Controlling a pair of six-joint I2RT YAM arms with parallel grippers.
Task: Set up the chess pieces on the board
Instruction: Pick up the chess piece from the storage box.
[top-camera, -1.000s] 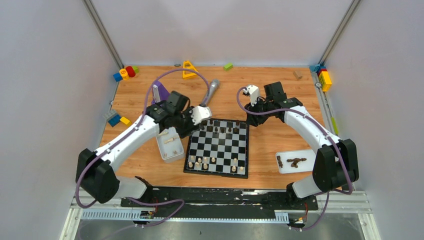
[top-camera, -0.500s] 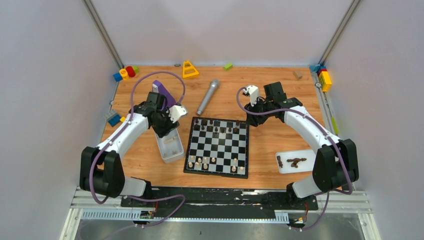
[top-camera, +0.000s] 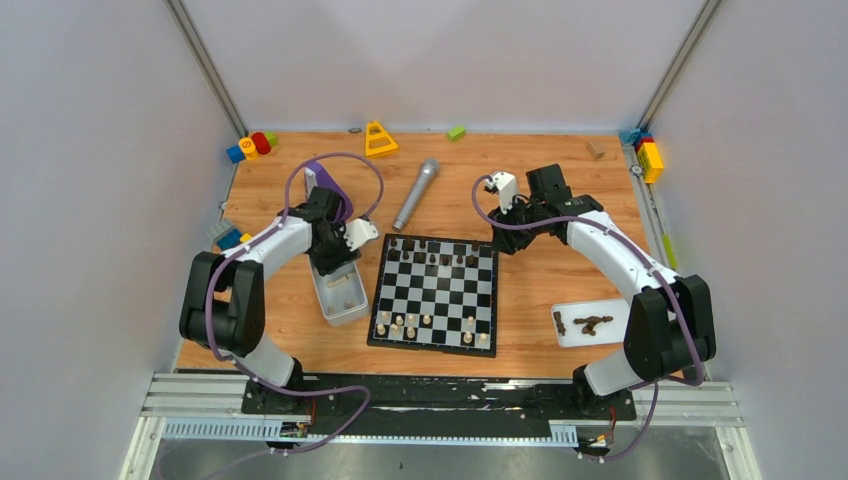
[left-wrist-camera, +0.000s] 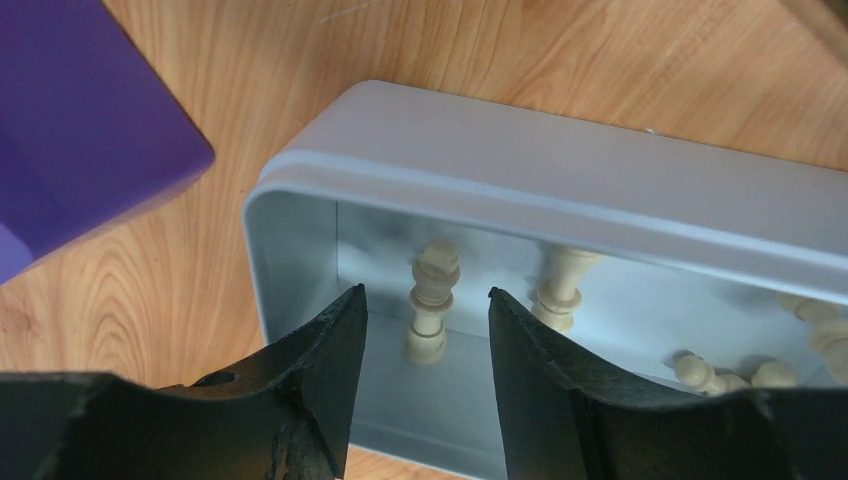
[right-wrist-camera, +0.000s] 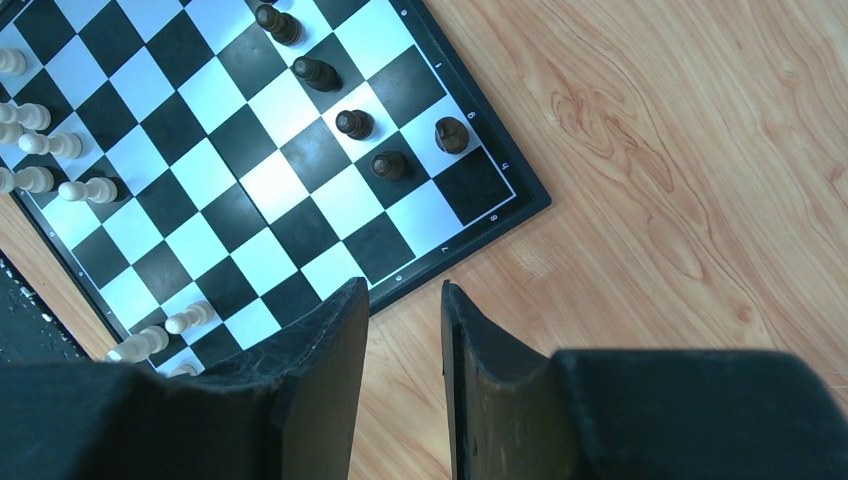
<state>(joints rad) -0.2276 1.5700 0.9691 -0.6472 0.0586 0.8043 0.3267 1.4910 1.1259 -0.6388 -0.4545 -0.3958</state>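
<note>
The chessboard (top-camera: 435, 293) lies mid-table, with dark pieces (top-camera: 440, 258) on its far rows and white pieces (top-camera: 405, 323) on its near rows. A grey bin (top-camera: 338, 295) left of the board holds several white pieces. My left gripper (top-camera: 335, 265) hangs open over the bin's far end. In the left wrist view a white piece (left-wrist-camera: 432, 300) lies on its side just beyond the left gripper (left-wrist-camera: 427, 305), untouched. My right gripper (top-camera: 497, 238) hovers at the board's far right corner, narrowly open and empty. The right wrist view shows the right gripper (right-wrist-camera: 403, 290) above bare wood beside the board (right-wrist-camera: 250, 190).
A white tray (top-camera: 590, 322) with dark pieces sits right of the board. A purple block (top-camera: 325, 180) stands behind the bin, and a grey microphone (top-camera: 416, 193) lies beyond the board. Toy bricks (top-camera: 250, 146) and a yellow triangle (top-camera: 377, 138) line the far edge.
My left arm has swung from the board's far left corner back to the grey bin and lowered over it. The right arm has not moved.
</note>
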